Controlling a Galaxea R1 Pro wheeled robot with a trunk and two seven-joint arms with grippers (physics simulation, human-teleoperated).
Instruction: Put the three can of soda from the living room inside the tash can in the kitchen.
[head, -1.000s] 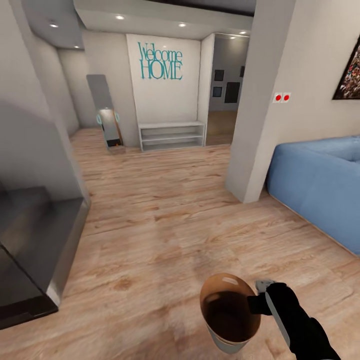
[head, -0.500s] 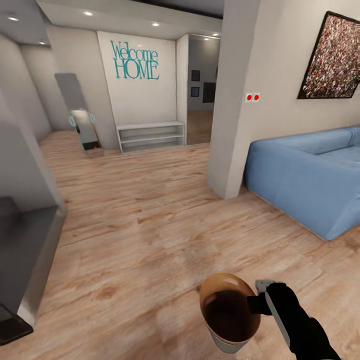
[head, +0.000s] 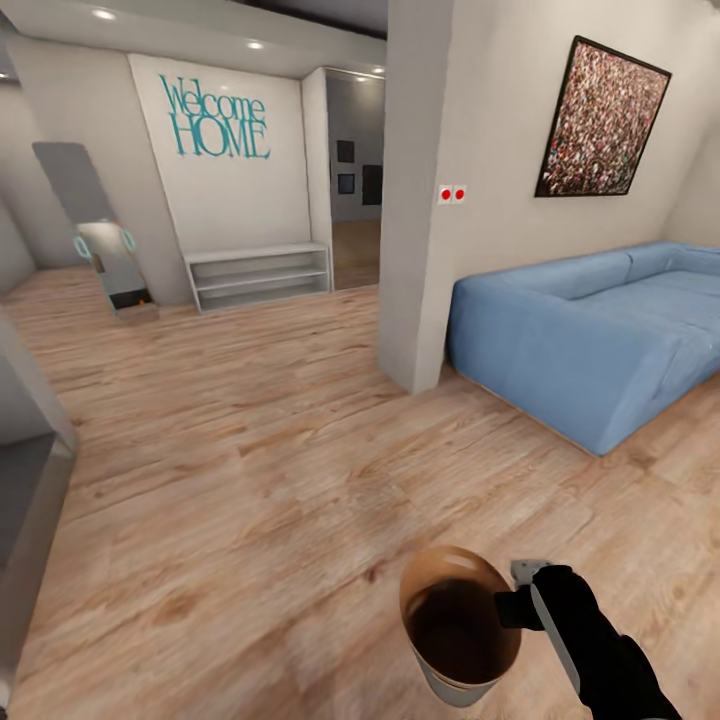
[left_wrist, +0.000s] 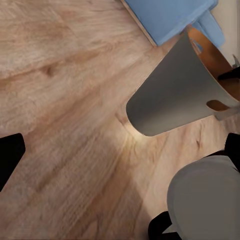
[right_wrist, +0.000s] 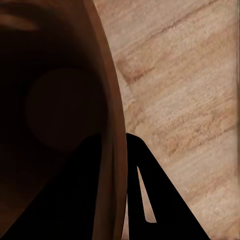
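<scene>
The right gripper (head: 512, 600) had the tash can (head: 455, 625) by its rim, one finger inside the brown wall and one outside, jaws closed on it. The bin hung upright above the plank floor (head: 250, 480), its oval handle slot (left_wrist: 217, 105) near the pinched edge. Beyond it stood the blue sofa (head: 590, 335). The left gripper's jaws stood wide open.

"Welcome HOME" (head: 214, 118) is spelled in teal letters, in two lines, on the white wall panel (head: 250, 200) above the low white shelf unit (head: 262, 274). No other wording can be read.
</scene>
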